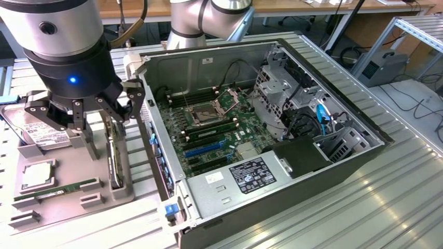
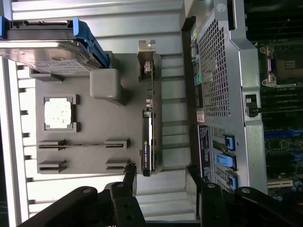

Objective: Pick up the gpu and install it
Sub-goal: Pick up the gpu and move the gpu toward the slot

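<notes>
The open computer case (image 1: 291, 171) lies on its side just beside the gripper (image 1: 86, 120), motherboard facing up. Beneath the gripper sits a grey fixture tray (image 1: 69, 199). The gripper hangs over this tray with its fingers spread wide apart and nothing between them.

A silver hard drive (image 1: 41, 132) stands in the tray on the side of the gripper away from the case. The gpu (image 1: 114, 161) stands on edge in a tray slot below the gripper, on the side nearest the case. It is a thin black card with pale lettering along its upper edge and a silver bracket at its far end. In the wrist view its near end (image 2: 147, 161) falls between the two fingers, nearer the tray-side one. A processor chip (image 1: 36, 176) and a green memory stick (image 1: 55, 189) lie further off.
</notes>
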`<state>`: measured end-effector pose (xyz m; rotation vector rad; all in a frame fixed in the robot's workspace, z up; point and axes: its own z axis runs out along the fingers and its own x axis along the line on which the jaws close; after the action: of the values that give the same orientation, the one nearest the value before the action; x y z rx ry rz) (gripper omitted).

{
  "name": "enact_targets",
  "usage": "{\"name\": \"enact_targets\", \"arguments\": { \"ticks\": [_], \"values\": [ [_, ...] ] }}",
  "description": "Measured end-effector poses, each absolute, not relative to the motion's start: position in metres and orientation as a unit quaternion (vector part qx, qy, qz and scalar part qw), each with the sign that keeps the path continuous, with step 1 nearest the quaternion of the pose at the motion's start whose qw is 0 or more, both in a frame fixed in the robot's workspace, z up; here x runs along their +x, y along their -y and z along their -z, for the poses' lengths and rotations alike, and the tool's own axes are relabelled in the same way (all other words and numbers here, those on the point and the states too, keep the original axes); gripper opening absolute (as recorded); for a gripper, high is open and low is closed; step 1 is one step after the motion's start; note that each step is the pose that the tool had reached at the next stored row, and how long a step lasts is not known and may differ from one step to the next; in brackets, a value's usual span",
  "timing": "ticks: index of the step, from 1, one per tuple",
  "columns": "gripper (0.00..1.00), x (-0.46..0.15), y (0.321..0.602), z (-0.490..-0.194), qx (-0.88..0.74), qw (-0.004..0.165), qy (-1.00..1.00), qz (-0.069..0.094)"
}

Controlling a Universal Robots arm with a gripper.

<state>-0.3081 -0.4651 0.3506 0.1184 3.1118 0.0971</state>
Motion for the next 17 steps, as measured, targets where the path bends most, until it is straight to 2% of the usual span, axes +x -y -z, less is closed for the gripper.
{"name": "enact_targets", "arguments": {
  "ticks": [17],
  "values": [
    [0.54, -0.3081, 0.4651, -0.3471, 0.038, 0.013, -0.999, -0.031]
  ]
}}
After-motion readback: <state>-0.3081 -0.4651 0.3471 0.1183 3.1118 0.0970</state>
